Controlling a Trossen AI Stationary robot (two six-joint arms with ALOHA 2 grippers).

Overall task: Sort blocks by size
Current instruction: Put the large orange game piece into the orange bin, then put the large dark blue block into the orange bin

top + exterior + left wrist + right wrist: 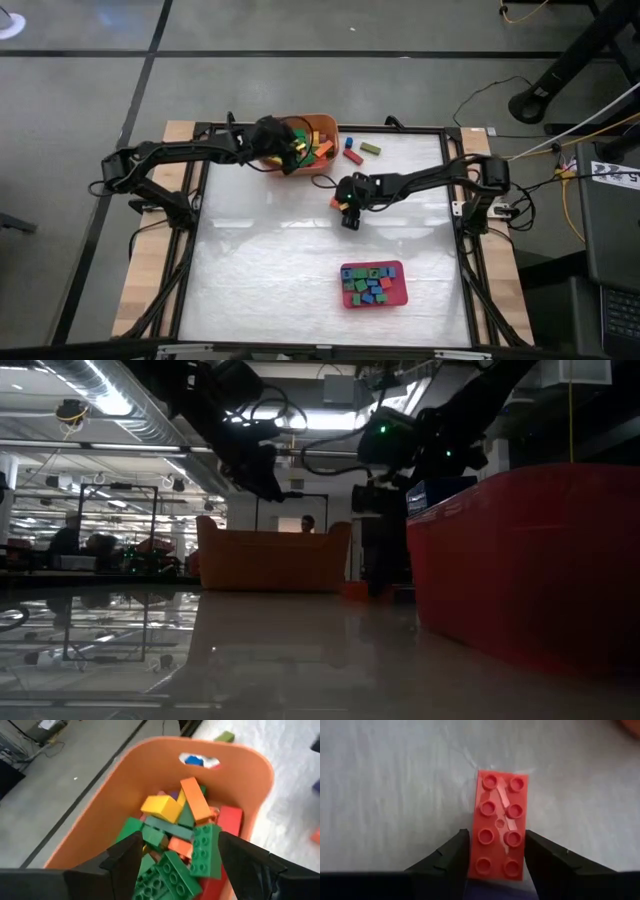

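Observation:
The orange tub at the table's far side holds a heap of long blocks, green, orange, yellow and red. My left gripper hangs open over that heap, its fingers to either side of a green block. I see it touching nothing. Near the table's middle, my right gripper is part open around a long red eight-stud block, seen as a red bit in the high view. The pink-red tray at the near right holds several small square blocks. My right gripper has the red block's two long sides between its two fingers, not yet closed on it, at the end nearest the wrist. The fingers slant down from above and lie across the block. The block is studs up, level with the white table; whether it rests on it, I cannot tell.
Three loose blocks lie on the table just right of the tub: a blue one, a red one and an olive one. A black frame rims the white table. Cables trail off the right side.

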